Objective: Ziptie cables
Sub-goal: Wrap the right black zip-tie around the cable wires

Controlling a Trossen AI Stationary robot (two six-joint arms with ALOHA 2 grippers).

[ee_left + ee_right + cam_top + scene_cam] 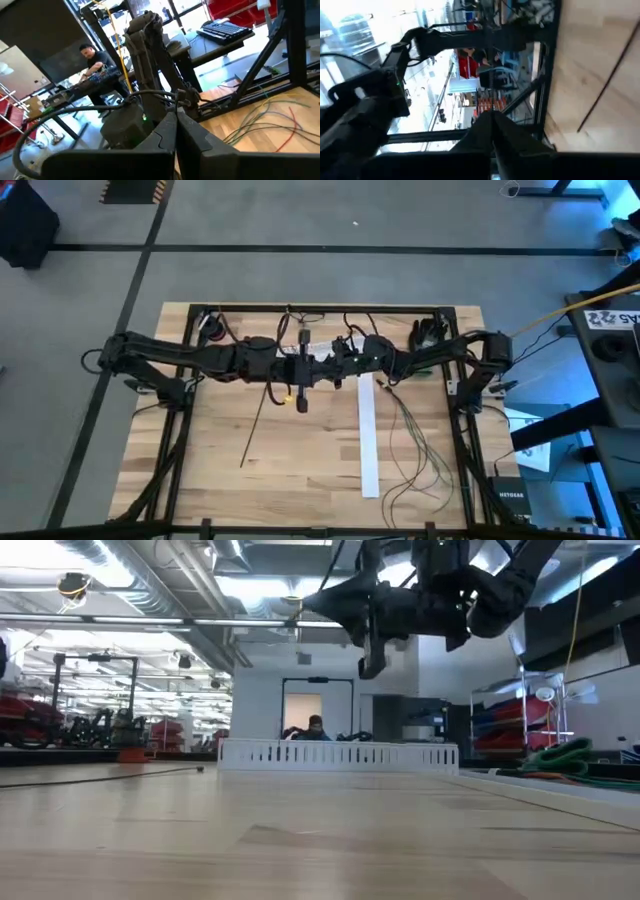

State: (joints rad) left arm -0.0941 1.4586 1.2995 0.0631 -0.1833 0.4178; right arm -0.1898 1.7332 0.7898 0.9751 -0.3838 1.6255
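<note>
While raised mid-worktop, left gripper (175,131) and right gripper (492,131) both closed, holding a thin black zip tie between them; thin greenish, yellowish and dark cables (415,442) near the right edge, likely to tangle or slip.

floor: grey floor (300,220), looks like concrete, with dark tape lines across it and a yellow-and-black hazard patch (135,190) near one edge
counter: light wood-plank counter (300,460) boxed in by a black metal frame (320,308)
ceiling: open industrial ceiling in the low view, exposed ducts (130,590) and bright strip lights (250,585)
far wall: white, with a dark-framed doorway (318,710); a person (315,728) sits low in front of it
low barrier: white slatted fence (340,754) along the counter's far edge
shelving: red racks (40,720) on one side, shelves with red and blue bins (510,725) on the other
desks: left wrist view shows a keyboard (225,30) on a desk, plus a person (95,60) bent over a bench
</note>
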